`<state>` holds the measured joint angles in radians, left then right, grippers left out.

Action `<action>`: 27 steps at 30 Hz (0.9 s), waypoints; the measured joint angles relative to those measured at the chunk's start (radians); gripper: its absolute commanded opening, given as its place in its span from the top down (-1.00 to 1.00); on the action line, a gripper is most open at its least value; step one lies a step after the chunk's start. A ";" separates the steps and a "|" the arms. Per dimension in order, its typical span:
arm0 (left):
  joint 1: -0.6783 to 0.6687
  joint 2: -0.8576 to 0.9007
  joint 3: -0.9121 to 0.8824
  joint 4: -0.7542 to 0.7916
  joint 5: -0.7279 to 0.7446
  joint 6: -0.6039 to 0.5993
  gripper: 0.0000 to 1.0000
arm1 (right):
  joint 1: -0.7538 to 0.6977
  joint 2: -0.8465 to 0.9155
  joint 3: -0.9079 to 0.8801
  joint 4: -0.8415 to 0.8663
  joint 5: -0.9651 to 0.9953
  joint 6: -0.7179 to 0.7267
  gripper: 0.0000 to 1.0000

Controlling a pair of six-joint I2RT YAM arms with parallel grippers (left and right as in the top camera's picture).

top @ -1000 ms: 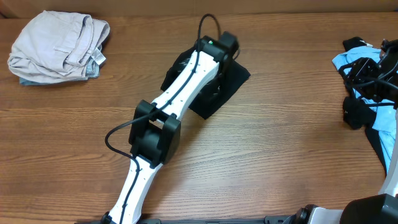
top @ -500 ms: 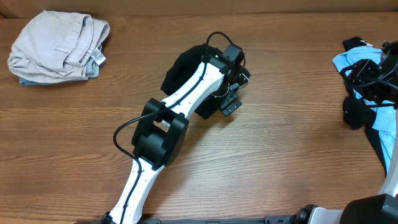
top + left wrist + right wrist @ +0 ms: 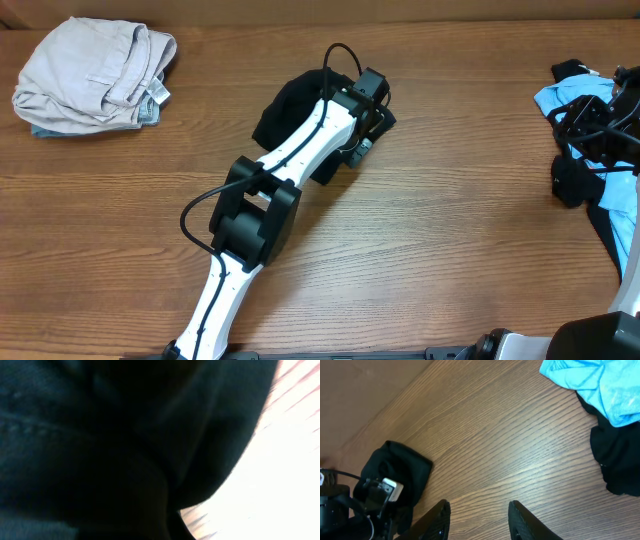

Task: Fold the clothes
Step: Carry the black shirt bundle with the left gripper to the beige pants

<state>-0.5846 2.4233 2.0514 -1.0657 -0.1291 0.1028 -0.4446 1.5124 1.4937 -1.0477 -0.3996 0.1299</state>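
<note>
A bunched black T-shirt [image 3: 290,105] lies at the table's middle, partly under my left arm. My left gripper [image 3: 362,148] sits at its right edge, shut on the fabric. Black cloth [image 3: 100,435] fills the left wrist view and hides the fingers. The right wrist view shows the same shirt [image 3: 395,465] from afar, with the left gripper [image 3: 382,491] on it. My right gripper [image 3: 479,505] hovers open over bare wood, nothing between its fingers. More clothes lie apart: a beige pile [image 3: 95,70] at the far left and a light blue garment [image 3: 565,100] at the far right.
The light blue garment [image 3: 590,385] lies over a dark one [image 3: 620,460] beside my right arm [image 3: 600,130]. The left arm's white links [image 3: 250,200] run diagonally from the front edge to the shirt. Wood shows between the shirt and the right arm.
The left gripper swung down at the shirt's right edge and closed from wide open. The shirt's right corner has hardly moved, leaving the bundle about the same size. The right arm has not moved.
</note>
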 measured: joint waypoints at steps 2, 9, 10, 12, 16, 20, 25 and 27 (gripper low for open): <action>0.011 0.000 0.030 -0.079 -0.008 -0.014 0.91 | 0.000 0.000 0.000 0.000 0.000 0.000 0.17; 0.113 0.016 0.481 -0.431 -0.017 -0.037 0.92 | 0.000 0.000 0.000 0.000 0.000 0.000 0.17; 0.135 0.016 0.558 -0.460 -0.018 -0.038 0.92 | 0.000 0.000 0.000 -0.002 0.000 0.000 0.17; 0.184 0.015 0.723 -0.509 -0.019 -0.038 0.92 | 0.000 0.000 0.000 -0.003 0.000 0.000 0.17; 0.305 0.011 0.964 -0.558 -0.021 -0.034 0.92 | 0.000 0.000 0.000 -0.009 0.000 0.000 0.17; 0.441 0.006 1.061 -0.557 -0.022 -0.025 0.92 | 0.000 0.000 0.000 -0.011 0.000 0.000 0.17; 0.624 0.005 1.066 -0.508 -0.026 0.017 0.92 | 0.000 0.000 -0.001 -0.016 0.000 0.000 0.17; 0.690 0.005 1.066 -0.473 -0.030 0.036 0.92 | 0.000 0.000 0.000 -0.019 0.000 0.000 0.17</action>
<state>0.1059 2.4287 3.1176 -1.5383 -0.1589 0.1387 -0.4446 1.5124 1.4933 -1.0672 -0.3996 0.1299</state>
